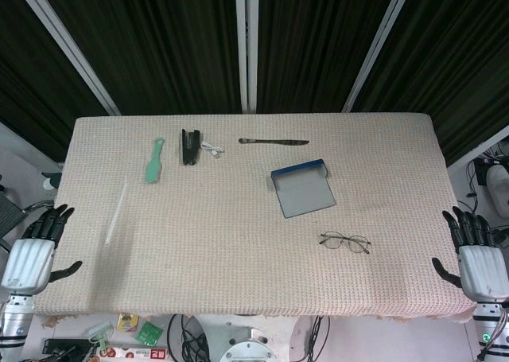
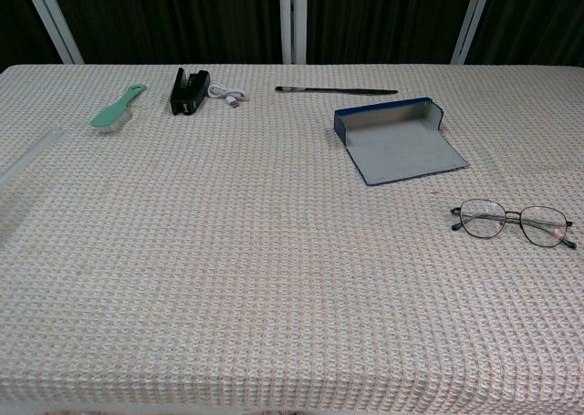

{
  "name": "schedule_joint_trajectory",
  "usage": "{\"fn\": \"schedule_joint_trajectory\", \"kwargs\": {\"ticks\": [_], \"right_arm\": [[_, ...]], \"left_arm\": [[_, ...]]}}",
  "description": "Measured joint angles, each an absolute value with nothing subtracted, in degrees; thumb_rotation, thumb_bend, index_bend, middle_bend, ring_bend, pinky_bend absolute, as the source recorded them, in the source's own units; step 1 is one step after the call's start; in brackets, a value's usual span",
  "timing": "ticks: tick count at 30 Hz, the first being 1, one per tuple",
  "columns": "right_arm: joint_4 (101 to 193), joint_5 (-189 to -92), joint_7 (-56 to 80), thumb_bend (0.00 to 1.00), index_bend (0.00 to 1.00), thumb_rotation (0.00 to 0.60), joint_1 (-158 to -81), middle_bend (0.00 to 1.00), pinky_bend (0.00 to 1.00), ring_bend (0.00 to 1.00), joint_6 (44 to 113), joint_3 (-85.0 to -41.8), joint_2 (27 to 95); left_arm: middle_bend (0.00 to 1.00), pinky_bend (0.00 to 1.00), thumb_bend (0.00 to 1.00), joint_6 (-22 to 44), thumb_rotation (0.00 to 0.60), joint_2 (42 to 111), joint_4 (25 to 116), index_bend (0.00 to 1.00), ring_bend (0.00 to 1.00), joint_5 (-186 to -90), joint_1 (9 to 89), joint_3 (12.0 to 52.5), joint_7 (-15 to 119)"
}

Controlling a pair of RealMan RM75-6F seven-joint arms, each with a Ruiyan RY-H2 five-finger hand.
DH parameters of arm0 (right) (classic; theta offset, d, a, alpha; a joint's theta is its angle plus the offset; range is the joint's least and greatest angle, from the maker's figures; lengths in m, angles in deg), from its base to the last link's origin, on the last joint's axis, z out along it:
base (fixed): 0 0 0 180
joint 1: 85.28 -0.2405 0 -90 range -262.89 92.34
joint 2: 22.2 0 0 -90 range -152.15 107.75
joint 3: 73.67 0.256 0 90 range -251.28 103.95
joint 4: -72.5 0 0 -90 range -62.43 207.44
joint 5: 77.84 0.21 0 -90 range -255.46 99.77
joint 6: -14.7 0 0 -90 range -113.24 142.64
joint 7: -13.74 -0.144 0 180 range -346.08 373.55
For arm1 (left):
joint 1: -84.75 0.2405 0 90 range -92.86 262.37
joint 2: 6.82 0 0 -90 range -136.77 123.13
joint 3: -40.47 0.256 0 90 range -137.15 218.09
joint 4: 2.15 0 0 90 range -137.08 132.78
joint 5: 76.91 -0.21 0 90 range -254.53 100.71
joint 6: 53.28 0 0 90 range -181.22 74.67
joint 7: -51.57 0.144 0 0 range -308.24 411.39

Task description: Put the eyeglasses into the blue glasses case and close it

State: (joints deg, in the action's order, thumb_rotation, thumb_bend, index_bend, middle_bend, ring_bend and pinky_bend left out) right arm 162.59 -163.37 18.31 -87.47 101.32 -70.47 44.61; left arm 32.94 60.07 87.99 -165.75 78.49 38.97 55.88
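Woven waffle-textured tablecloth (image 2: 228, 278); thin metal-framed eyeglasses (image 2: 513, 222).

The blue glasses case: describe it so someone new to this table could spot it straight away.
On the cloth-covered table, look right of centre, just nearer than the long black table knife lying near the far edge. The blue glasses case lies open there, its grey lining facing up, with the eyeglasses lying apart on its near right side. It is the only flat, blue-edged rectangle on the table.
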Motion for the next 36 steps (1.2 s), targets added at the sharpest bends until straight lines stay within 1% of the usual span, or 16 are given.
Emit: {"fn": "schedule_joint_trajectory", "kwargs": {"ticks": [13, 19, 23, 25, 30, 36], "right_arm": [[164.39, -162.79, 21.44, 0.17, 0.00, 0.600, -88.02, 0.00, 0.00, 0.00, 99.51, -70.71, 44.63], [166.25, -160.76, 22.62, 0.18, 0.00, 0.600, -90.05, 0.00, 0.00, 0.00, 95.78, -69.90, 45.97], [166.76, -159.06, 24.79, 0.18, 0.00, 0.600, -92.83, 0.00, 0.00, 0.00, 91.49, -68.93, 46.85], [167.52, -157.72, 26.38, 0.18, 0.01, 0.600, -94.18, 0.00, 0.00, 0.00, 89.50, -68.39, 47.23], [169.60, -155.06, 30.27, 0.18, 0.10, 0.600, -96.93, 0.00, 0.00, 0.00, 86.22, -67.59, 48.93], [170.25, -150.51, 34.34, 0.18, 0.15, 0.600, -98.57, 0.00, 0.00, 0.00, 84.22, -67.26, 52.87]], "left_arm": [[0.08, 0.23, 0.00, 32.29, 0.600, 60.56, 86.67, 0.08, 0.08, -165.77, 78.86, 39.81, 54.46], [0.08, 0.23, 0.00, 32.21, 0.600, 60.01, 86.62, 0.08, 0.08, -165.72, 78.75, 39.67, 54.45], [0.08, 0.23, 0.00, 31.74, 0.600, 59.90, 86.69, 0.08, 0.08, -165.31, 78.80, 39.79, 55.21], [0.08, 0.23, 0.00, 31.53, 0.600, 60.05, 86.65, 0.08, 0.08, -165.13, 78.83, 39.86, 54.91], [0.08, 0.23, 0.00, 31.37, 0.600, 60.82, 86.27, 0.08, 0.08, -165.04, 78.83, 39.90, 54.65], [0.08, 0.23, 0.00, 30.52, 0.600, 61.64, 85.63, 0.08, 0.08, -164.96, 78.39, 39.89, 54.19]]}}
